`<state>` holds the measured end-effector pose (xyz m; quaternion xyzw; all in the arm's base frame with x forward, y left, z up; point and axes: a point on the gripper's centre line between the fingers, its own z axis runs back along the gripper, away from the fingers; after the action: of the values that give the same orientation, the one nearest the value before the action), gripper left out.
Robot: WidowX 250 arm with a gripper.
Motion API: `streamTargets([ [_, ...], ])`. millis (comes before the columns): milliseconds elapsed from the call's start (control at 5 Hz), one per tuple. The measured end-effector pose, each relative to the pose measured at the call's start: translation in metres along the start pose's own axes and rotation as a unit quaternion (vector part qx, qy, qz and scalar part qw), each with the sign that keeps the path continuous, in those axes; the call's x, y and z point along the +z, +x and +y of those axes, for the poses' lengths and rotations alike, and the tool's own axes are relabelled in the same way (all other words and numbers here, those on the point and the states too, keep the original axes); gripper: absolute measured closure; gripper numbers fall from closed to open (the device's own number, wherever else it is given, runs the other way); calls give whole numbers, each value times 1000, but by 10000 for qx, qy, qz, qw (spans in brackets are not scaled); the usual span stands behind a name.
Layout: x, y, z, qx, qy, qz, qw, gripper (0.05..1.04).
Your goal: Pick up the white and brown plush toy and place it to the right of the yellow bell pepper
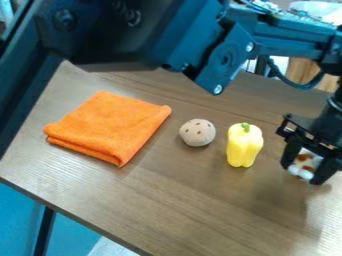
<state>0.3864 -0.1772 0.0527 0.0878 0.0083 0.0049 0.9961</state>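
The toy [306,164] is brown-and-white (the cloth [110,126] orange).

Brown wood-grain table [174,205], dark front edge cutting diagonally from the left side down to bottom centre. Past that edge, lower left: flat blue surface [17,215], dark bar [45,232] running across it, pale patch [110,248] at the bottom. Behind the table, upper right: light-brown wooden panel [302,71], white rounded object [314,8] above it, details blurred. Whitish glare [330,225] on the tabletop's lower right.
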Motion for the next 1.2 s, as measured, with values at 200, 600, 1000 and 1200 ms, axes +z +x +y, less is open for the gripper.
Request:
streamTargets([
  [200,-9,5,4,51,-277,135,9995,435],
  [600,-27,3,7,153,-674,255,9973,104],
  [1000,11,-14,26,478,-639,-93,9968,82],
  [1200,33,-35,34,529,-718,-357,9954,82],
])
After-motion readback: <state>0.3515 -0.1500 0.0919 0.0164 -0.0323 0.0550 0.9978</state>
